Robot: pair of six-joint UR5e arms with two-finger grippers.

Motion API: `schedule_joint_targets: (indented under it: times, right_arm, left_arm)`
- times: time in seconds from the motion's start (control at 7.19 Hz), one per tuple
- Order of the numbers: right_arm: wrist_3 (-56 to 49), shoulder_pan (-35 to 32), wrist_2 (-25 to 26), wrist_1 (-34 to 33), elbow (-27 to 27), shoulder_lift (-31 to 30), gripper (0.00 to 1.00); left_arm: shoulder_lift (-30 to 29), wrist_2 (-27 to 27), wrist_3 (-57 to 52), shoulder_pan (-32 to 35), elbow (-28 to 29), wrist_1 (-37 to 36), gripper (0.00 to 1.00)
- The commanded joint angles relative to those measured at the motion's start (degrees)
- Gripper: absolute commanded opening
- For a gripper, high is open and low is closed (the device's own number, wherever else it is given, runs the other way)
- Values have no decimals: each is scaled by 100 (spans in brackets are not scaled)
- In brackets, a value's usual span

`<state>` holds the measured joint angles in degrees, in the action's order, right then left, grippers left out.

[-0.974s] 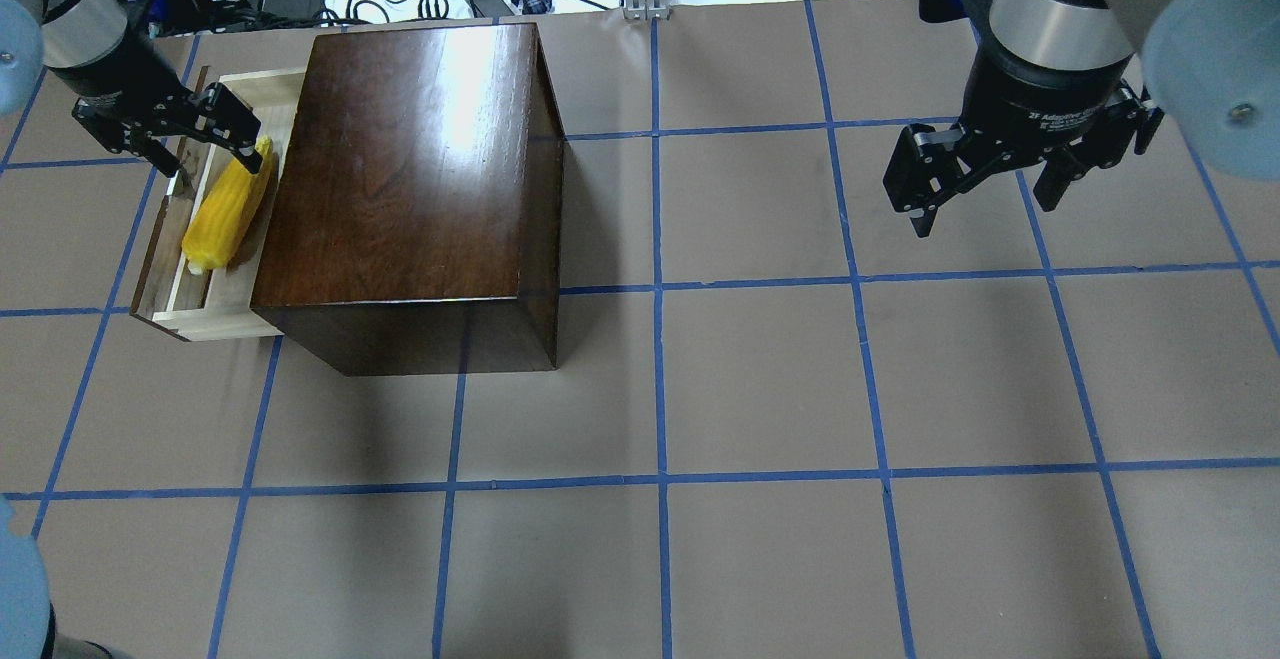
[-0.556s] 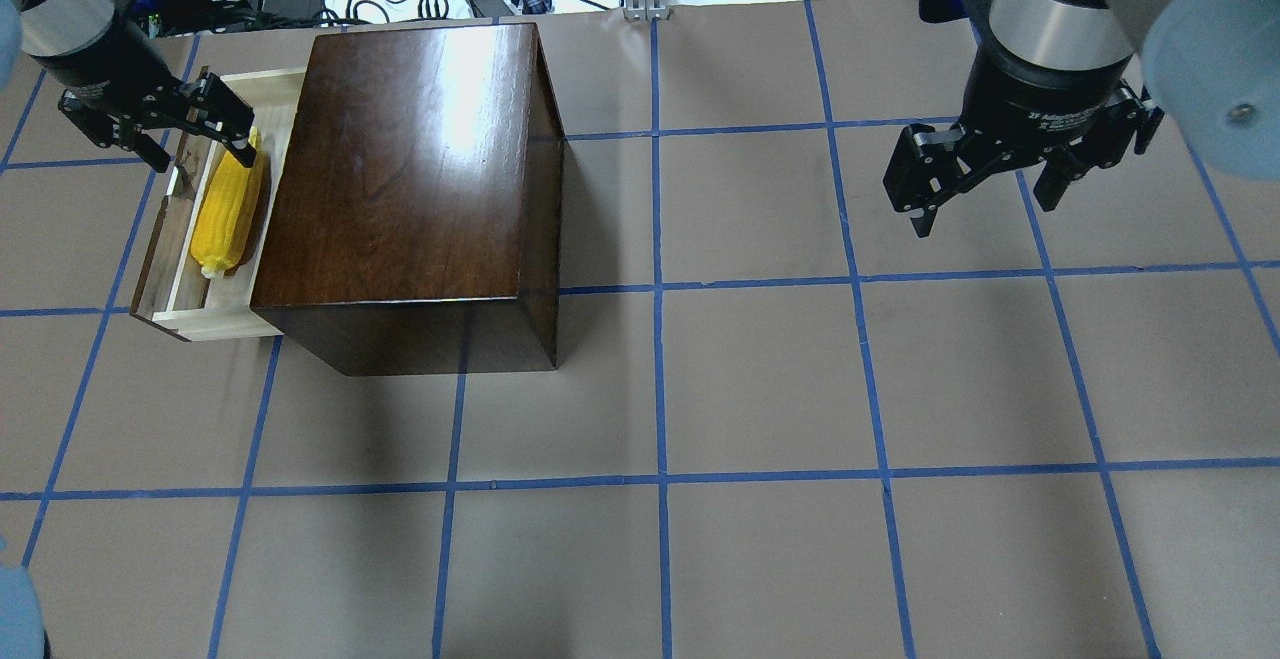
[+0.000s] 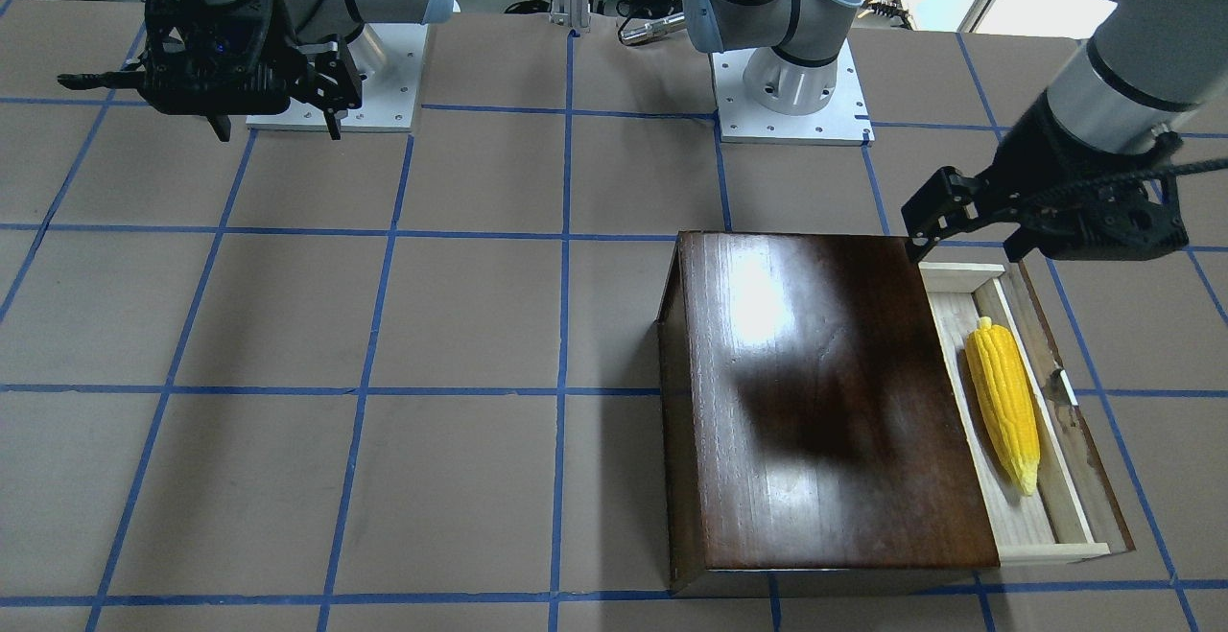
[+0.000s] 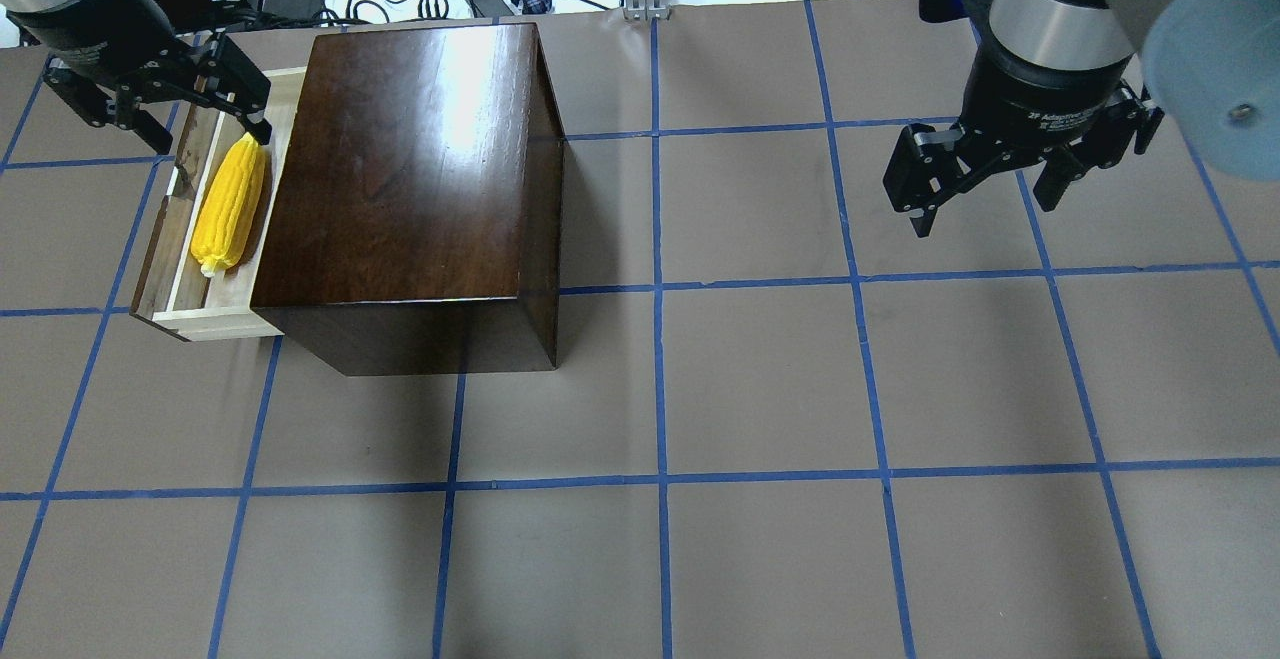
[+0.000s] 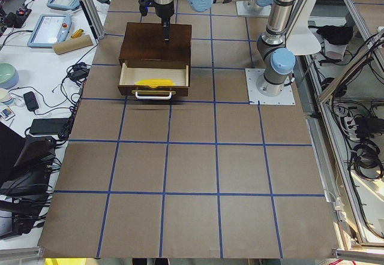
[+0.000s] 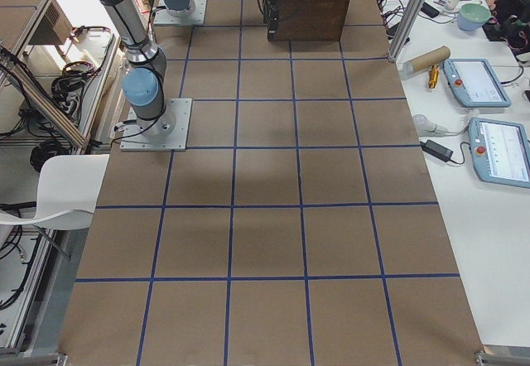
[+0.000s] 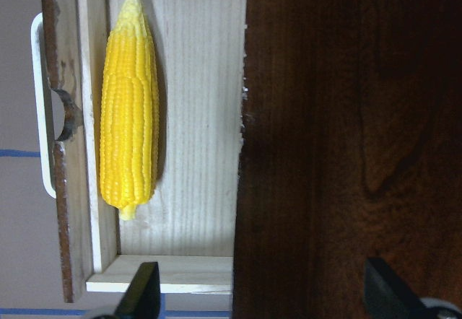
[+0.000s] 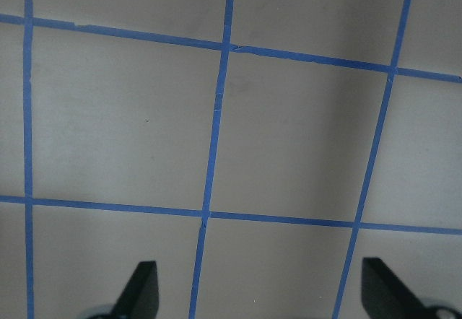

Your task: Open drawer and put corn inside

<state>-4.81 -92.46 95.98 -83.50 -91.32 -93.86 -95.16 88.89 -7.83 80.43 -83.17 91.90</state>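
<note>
Two claws, one box, one drawer, one cob.

Item 1, corn point(image 4: 230, 204): bright yellow toy cob, prob. plastic, moulded kernel rows, one end tapered and paler. It lay flat in the drawer, lengthwise along the front panel and just beside it. No claw touched it.

Item 2, drawer point(image 4: 215, 321): shallow tray of pale raw wood w/ visible grain. Front panel was dark brown and scuffed at the top edge, w/ a thin metal handle point(image 7: 40, 110). It stood pulled partway out of the box.

Item 3, box point(image 4: 400, 159): glossy dark-brown wood w/ glare on top, square-edged, much bigger than the cob.

Item 4, L gripper point(image 4: 210, 139): black two-finger claw, fingers spread wide, empty. It hung above the drawer, clear of the cob.

Item 5, R gripper point(image 4: 985, 214): same make, fingers spread, empty. It hung over the bare table point(image 4: 760, 379), well apart from the box.

Status (est.): drawer open and corn inside, so both parts of the task looked done. The step in hand read as the L arm clearing off after release.

Next move (est.): lift L straight up and away, w/o clipping the drawer wall or the box edge. Shutting the drawer wasn't asked for.
</note>
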Motion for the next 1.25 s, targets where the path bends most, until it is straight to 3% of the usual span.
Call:
schedule_joint_targets:
  times: [0.0,0.28,1.11]
  right_arm:
    - [-3,0,0,0,0,8,100]
    - [6,0,0,0,0,8,100]
    - [6,0,8,0,0,-1,100]
  left_arm:
    - [208,40,682,743,-32,126,100]
    - [243,32,1002,1097,-189,83,100]
    - [367,41,958,1098,-261,100,100]
